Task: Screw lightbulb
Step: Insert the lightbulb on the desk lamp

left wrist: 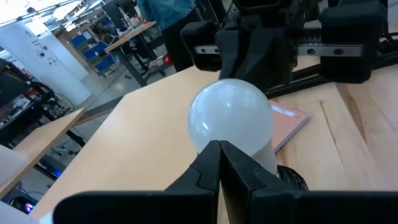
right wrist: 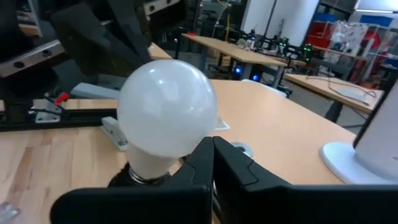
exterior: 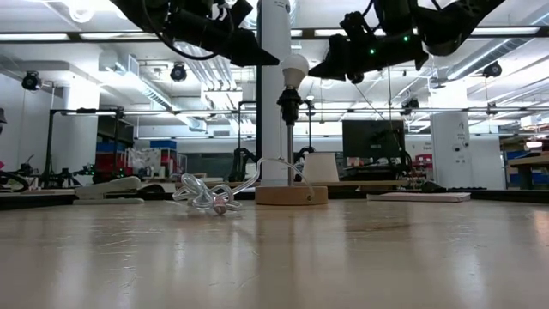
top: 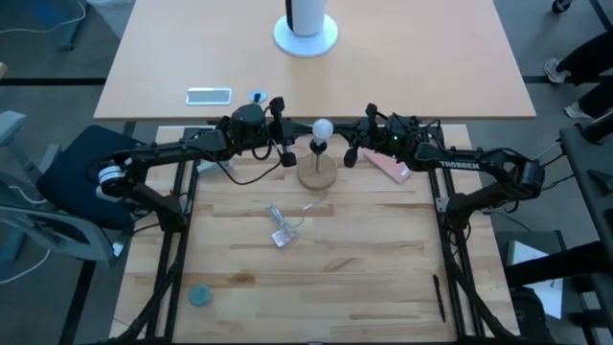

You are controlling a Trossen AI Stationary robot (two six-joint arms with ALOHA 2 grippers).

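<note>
From above, the lightbulb (top: 322, 127) sits upright in the black socket (top: 317, 147) on the round wooden stand (top: 317, 172), at the far middle of the wooden worktop (top: 316, 287). The left claw (top: 286, 156) is just to its left and the right claw (top: 352, 154) just to its right, both closed on nothing and about equally near, neither touching the glass. A coiled clear cord (top: 280, 228) lies nearer on the boards, and a pink pad (top: 388, 167) lies under the right arm. At table height, the bulb (exterior: 294, 69) stands on the socket (exterior: 289, 106), its long axis vertical, the screw base hidden inside so how deep it is seated cannot be told; both arms hang above and to either side, the cord (exterior: 204, 198) beside the stand (exterior: 291, 195). The left wrist view has the bulb (left wrist: 231, 122) straight ahead of the left claw (left wrist: 219, 149), whose shut tips point at the glass; the right arm looms beyond. The right wrist view mirrors this: the bulb (right wrist: 166, 107) directly ahead of the right claw (right wrist: 212, 144), tips pressed together. By my judgement, either claw must open before it can take the globe and turn it about that vertical axis.
</note>
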